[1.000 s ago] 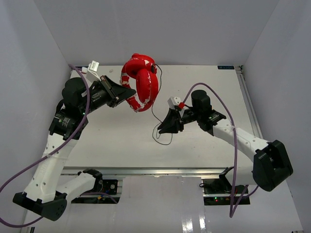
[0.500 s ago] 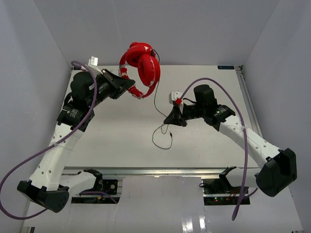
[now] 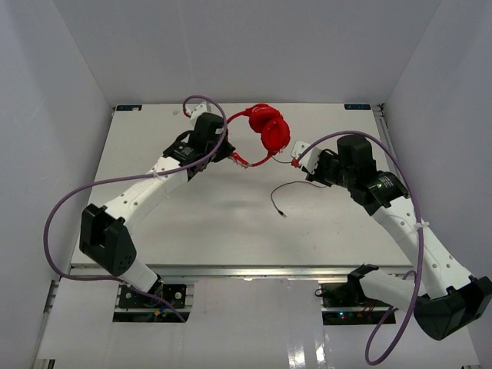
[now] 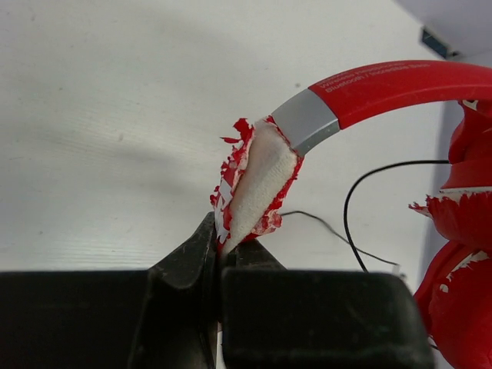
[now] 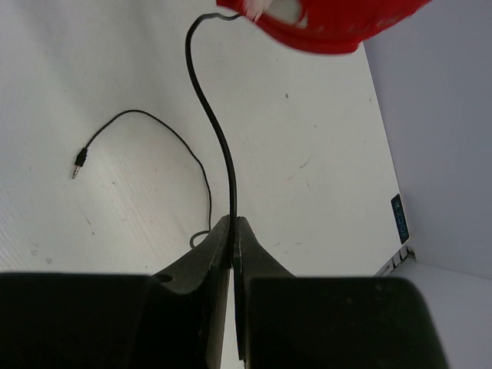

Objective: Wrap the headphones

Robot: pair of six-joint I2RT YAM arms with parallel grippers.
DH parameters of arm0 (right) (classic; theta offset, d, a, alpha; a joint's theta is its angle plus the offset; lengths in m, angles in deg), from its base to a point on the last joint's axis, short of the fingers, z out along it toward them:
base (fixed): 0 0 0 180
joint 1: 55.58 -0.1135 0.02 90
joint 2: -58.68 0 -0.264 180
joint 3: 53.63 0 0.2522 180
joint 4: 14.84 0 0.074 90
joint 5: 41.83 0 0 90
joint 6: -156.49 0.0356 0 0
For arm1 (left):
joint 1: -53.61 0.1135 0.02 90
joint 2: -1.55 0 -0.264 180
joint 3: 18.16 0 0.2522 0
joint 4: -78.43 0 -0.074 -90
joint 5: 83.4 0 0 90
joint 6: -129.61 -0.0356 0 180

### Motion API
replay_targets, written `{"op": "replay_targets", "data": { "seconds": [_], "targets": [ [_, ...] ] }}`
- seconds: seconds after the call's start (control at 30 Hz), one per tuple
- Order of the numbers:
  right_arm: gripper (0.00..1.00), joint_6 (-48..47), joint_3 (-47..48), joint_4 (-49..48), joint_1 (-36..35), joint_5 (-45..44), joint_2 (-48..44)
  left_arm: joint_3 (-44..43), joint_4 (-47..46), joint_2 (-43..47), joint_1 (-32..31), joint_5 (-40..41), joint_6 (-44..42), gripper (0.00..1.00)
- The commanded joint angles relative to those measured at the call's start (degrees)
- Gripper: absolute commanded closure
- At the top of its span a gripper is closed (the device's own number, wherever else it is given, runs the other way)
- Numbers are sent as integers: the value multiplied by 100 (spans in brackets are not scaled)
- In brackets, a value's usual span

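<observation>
- Clearly, the left gripper (image 4: 223, 250) was clamped tight on the frayed, padded middle of the headband (image 4: 400, 81). Its jaws pinched the torn red-and-white cover where pale foam showed.
- The headphones (image 3: 263, 123) were over the far middle of the table (image 3: 192, 223), between the two arms. They appeared raised off the surface by the middle of the band.
- The ear cups (image 4: 453, 307) sat bunched together at the ends of the band, on the side toward the right arm.
- The right gripper (image 5: 233, 228) was closed on the thin black cable (image 5: 217, 131). Its jaws met with only the cord between them, a short way from a red cup.
- From that grip the cable rose to the cup. The loose remainder curved across the table top.
- The plug (image 5: 77, 164) lay flat on the white surface at the end of that tail, apart from both grippers and nearer the table's middle than the headphones.
- A thick purple cable (image 3: 61, 207) looped along the left arm, and another looped along the right arm.
</observation>
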Motion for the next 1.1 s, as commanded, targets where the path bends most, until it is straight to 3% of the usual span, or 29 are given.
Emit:
{"op": "replay_targets", "data": {
  "seconds": [0.0,0.33,0.87,1.07],
  "targets": [
    [92,-482,21,251,6,-279,-122,-733,-128,-238,-210,576,-503,100],
    [92,-445,437,314,14,175,-1,-1217,110,-1268,-717,393,-1164,100],
    [92,96,593,46,711,930,27,902,-1268,-348,-1370,-462,-1483,100],
    [92,292,646,196,881,2047,230,1282,-1417,-161,-1732,-757,-1726,100]
  ]
}}
